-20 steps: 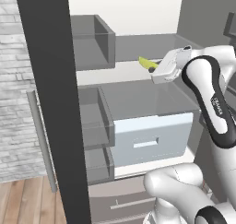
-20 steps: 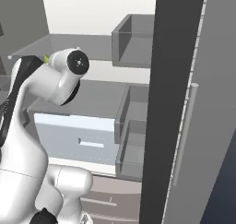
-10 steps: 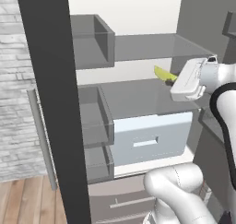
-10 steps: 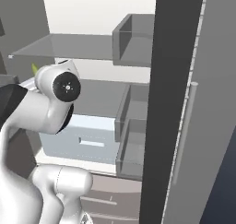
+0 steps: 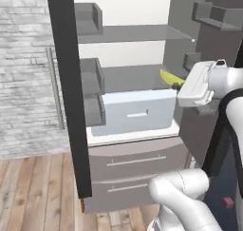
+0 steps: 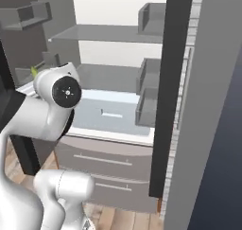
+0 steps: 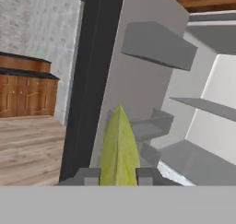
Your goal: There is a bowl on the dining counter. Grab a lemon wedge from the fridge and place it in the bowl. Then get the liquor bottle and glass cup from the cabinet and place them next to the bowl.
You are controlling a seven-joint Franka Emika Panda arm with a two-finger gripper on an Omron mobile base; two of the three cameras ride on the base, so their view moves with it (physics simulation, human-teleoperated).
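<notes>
Wedge in the pincer, clear of the fridge shelf

The gripper (image 7: 118, 176) is clamped on the lemon wedge (image 7: 119, 147) — its long axis runs straight out from between the fingertips, tip forward — held in front of the open fridge, the bowl nowhere in sight.

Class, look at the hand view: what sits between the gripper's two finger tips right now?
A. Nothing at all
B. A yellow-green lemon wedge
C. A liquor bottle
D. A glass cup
B: in the hand view the lemon wedge rises from between the tips of the gripper, which is shut on it in front of the open fridge.
</notes>
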